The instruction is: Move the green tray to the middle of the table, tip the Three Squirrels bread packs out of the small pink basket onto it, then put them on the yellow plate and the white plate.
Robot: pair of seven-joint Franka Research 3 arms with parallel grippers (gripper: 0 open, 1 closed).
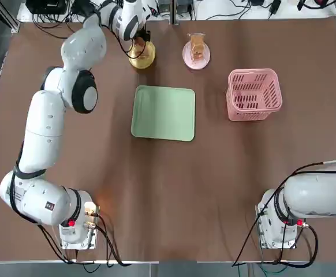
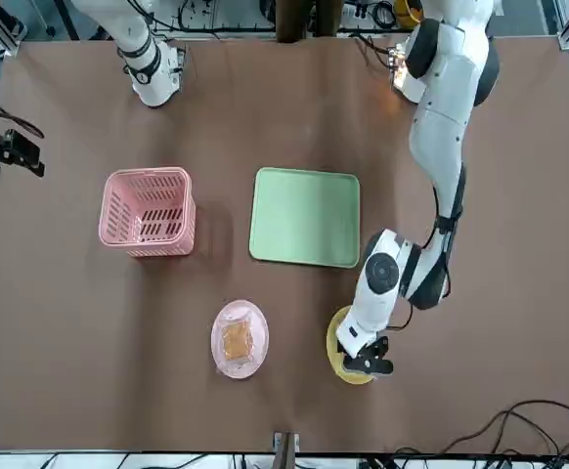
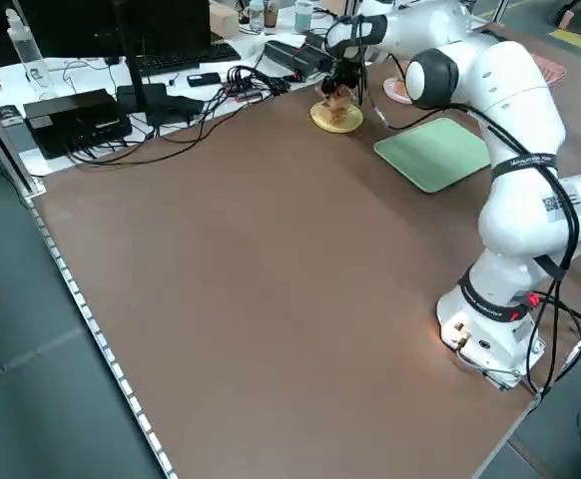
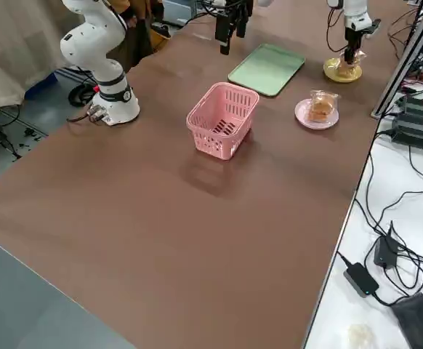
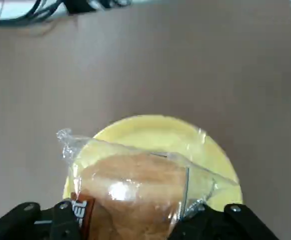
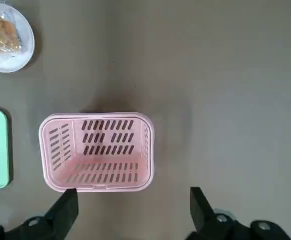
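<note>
My right claw (image 6: 130, 212) hangs high near my base, fingers spread and empty, its job apparently done. Below it the basket (image 1: 254, 94) stands upright and empty, and the tray (image 1: 163, 112) lies bare mid-table. Farther off, one pack (image 1: 197, 47) rests on the white plate (image 1: 187, 56). Farthest, my left claw (image 5: 130, 220) is clamped on the other pack (image 5: 135, 187), holding it just over the yellow plate (image 5: 155, 132) for release.
</note>
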